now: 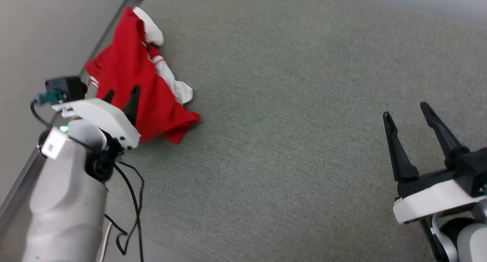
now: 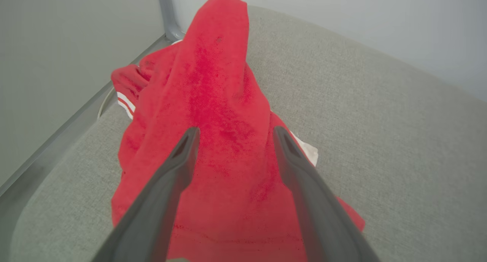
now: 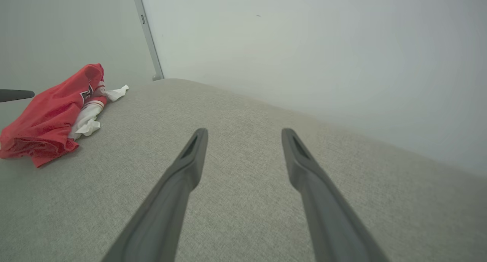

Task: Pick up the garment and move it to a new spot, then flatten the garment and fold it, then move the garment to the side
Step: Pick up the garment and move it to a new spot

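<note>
red garment [image 1: 129, 71] lies crumpled

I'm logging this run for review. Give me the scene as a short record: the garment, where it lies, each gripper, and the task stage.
garment: red jersey, crumpled in a heap, white sleeve sticking out
place: near the left edge of the grey surface
left gripper: jaws open, poised over the garment, not gripping it
right gripper: jaws open, over bare surface, well apart from the garment
stage: garment not yet picked up
</note>
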Robot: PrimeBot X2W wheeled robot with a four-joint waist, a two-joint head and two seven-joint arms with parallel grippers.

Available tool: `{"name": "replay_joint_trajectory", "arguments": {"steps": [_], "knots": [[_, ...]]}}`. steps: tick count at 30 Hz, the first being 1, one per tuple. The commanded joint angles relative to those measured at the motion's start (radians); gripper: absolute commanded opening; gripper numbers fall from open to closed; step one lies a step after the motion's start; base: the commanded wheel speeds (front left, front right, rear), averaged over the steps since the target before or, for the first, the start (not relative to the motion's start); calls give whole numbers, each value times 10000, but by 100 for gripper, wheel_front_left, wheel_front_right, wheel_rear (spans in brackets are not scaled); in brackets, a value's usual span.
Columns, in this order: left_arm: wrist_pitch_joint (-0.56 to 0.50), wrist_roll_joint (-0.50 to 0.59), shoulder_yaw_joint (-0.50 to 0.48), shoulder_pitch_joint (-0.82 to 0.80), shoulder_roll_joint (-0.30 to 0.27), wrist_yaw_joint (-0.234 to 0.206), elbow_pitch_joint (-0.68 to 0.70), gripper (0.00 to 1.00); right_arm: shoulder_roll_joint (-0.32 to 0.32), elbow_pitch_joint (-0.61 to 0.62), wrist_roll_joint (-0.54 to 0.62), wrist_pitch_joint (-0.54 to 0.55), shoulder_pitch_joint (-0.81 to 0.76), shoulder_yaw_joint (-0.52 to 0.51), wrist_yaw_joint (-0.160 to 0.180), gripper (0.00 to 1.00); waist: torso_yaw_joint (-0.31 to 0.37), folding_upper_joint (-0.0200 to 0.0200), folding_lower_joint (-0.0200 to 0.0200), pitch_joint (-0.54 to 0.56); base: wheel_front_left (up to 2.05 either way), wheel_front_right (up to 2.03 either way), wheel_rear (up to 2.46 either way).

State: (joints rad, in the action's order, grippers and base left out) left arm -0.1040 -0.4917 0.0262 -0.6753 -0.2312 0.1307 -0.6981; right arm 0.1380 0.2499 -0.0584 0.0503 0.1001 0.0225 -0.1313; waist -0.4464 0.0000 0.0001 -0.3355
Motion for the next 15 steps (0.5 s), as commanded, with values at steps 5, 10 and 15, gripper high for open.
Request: {"name": "replay_joint_trajectory", "arguments": {"steps": [5, 10, 15], "knots": [[-1118, -502, 335, -1103, -611, -8, -936, 100, 301, 42, -92, 114, 562, 266, 10, 100, 662, 0, -1, -1157, 0, 0, 0], [-2147, -970, 509, -1945, -1084, -6, -1833, 100, 584, 86, -218, 211, 1015, 639, 10, 100, 1011, 0, -1, -1727, 0, 0, 0], [-3533, -1397, 513, -2438, -1259, -26, -2967, 100, 783, 148, -310, 250, 1376, 783, 9, 100, 1256, 0, -1, -2194, 0, 0, 0]]}}
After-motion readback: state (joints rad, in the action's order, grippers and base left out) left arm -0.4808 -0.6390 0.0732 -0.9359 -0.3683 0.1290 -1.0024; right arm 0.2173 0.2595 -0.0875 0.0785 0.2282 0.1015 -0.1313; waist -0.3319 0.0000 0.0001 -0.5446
